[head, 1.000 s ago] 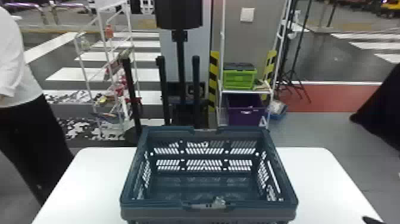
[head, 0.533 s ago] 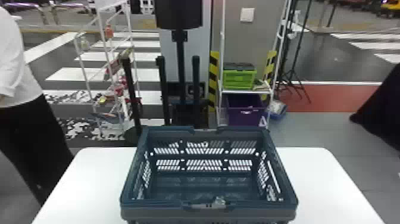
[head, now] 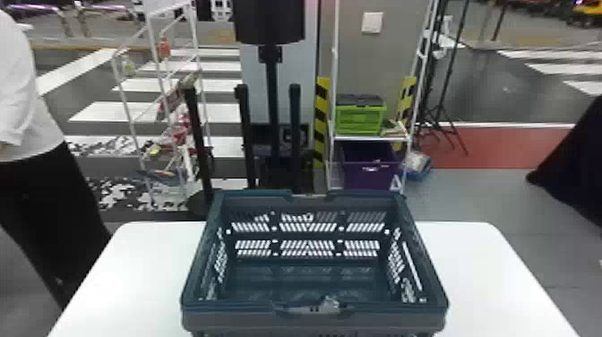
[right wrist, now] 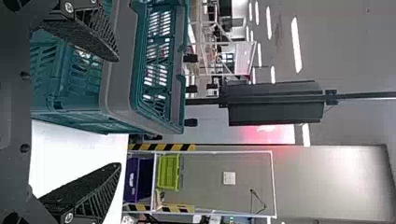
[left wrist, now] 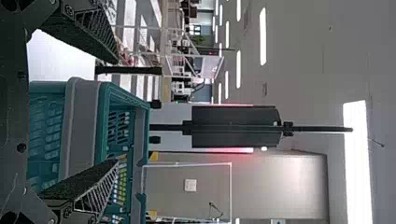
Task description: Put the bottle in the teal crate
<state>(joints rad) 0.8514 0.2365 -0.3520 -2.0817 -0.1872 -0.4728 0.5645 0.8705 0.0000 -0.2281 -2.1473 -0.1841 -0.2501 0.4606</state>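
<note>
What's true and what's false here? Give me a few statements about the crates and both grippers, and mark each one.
1. The teal crate stands on the white table. True.
2. The left gripper has its fingers shut. False: they are spread apart.
3. The right gripper has its fingers apart. True.
4. The green crate is lower than the purple bin. False: it is above it.
5. The teal crate is upside down. False: its opening faces up.
</note>
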